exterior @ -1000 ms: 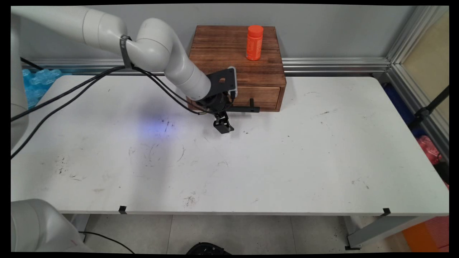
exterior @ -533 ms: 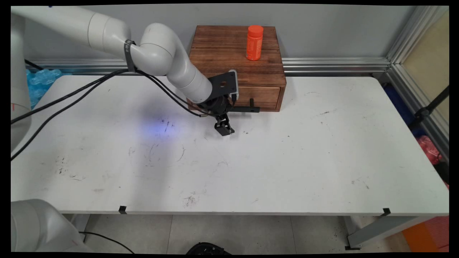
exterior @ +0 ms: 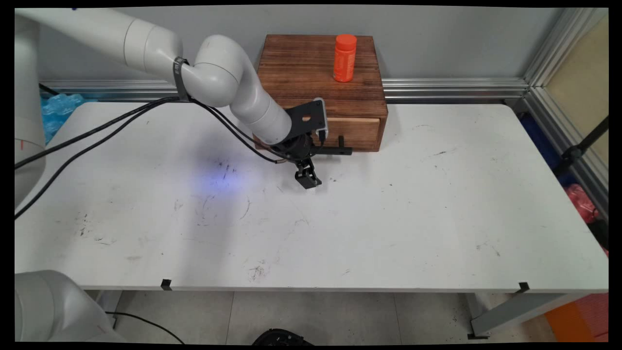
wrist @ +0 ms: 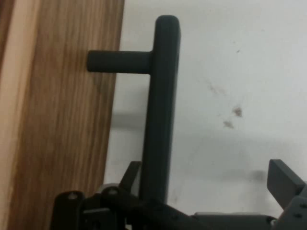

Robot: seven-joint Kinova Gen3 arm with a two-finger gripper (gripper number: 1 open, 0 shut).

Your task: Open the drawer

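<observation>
A dark wooden box (exterior: 311,73) stands at the table's back, its drawer front (exterior: 357,133) facing me. A black bar handle (exterior: 336,148) (wrist: 160,110) sticks out from the drawer on short posts. My gripper (exterior: 311,170) (wrist: 208,175) is open, low over the table right at the drawer front. In the hand view the bar runs between the two fingers, close to the left finger (wrist: 132,171), while the right finger (wrist: 284,182) stands well off it over the bare table. An orange bottle (exterior: 345,58) stands upright on top of the box.
Black cables (exterior: 97,133) hang from the arm across the table's left part. The white table (exterior: 388,228) is scuffed. An aluminium rail (exterior: 452,87) runs along the wall behind, and a frame post stands at the right.
The hand has shifted a little right and down along the drawer front toward the handle. A pale strip now shows along the drawer front's top edge. The bottle has not moved.
</observation>
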